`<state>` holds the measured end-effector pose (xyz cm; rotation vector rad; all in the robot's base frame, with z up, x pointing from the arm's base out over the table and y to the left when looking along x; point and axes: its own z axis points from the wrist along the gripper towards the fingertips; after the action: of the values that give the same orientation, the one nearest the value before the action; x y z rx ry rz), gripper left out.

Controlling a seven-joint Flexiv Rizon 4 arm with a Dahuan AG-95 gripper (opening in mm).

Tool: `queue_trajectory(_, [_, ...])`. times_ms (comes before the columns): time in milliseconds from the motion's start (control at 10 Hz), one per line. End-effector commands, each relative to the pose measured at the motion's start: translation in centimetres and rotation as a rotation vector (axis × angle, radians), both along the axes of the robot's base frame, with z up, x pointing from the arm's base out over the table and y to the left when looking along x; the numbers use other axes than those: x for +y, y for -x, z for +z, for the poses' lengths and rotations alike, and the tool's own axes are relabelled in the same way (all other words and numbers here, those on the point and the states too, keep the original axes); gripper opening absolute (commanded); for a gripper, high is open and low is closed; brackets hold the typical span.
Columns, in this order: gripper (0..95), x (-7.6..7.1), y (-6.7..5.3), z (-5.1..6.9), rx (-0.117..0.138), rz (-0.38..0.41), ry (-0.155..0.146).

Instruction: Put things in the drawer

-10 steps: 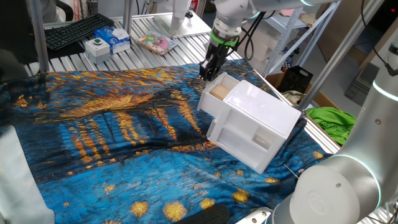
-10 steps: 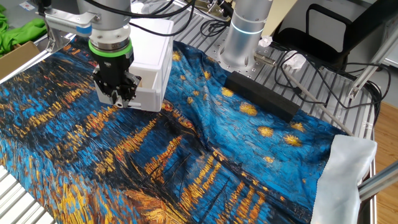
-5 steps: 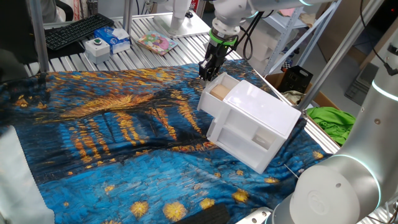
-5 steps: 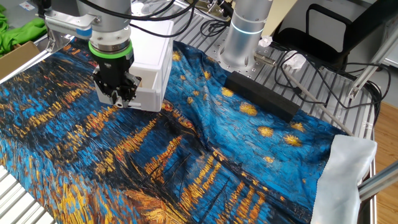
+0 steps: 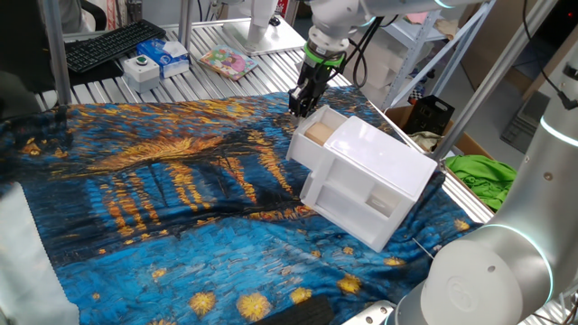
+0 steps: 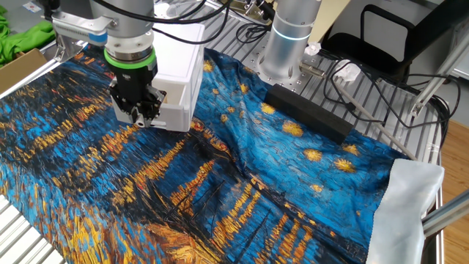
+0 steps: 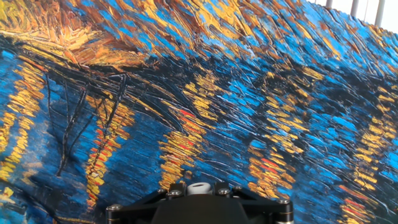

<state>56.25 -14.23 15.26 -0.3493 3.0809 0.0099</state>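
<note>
One small tan wooden block (image 5: 317, 132) lies inside the shallow white plastic upper drawer (image 5: 311, 144), which is pulled out from the boxy white plastic cabinet (image 5: 375, 176). The cabinet rests on a blue and orange painted-pattern cloth (image 5: 163, 181) covering the table. The black two-finger gripper (image 5: 302, 102) hangs just beside the far end of the open drawer, above the cloth, fingers pointing down. In the other fixed view the gripper (image 6: 137, 114) stands in front of the drawer's front face and hides the drawer's contents. Its fingers appear close together and a small whitish round knob is seen between them, but the pictures do not settle whether they are fully closed; state cannot be told. The hand view shows the cloth and the gripper's black base; the fingertips are at the bottom edge. A black keyboard (image 5: 108, 43) sits on the slatted bench behind.
</note>
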Motion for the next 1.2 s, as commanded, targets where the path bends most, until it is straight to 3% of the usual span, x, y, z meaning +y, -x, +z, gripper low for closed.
queue_trajectory(100, [0.0,0.03,-0.06,-0.09,0.002,-0.005,0.0])
queue_trajectory(400, [0.0,0.03,-0.06,-0.09,0.012,-0.02,0.003])
queue_trajectory(800, [0.0,0.03,-0.06,-0.09,0.052,-0.035,0.007])
queue_trajectory(1200, [0.0,0.03,-0.06,-0.09,0.058,-0.048,0.004])
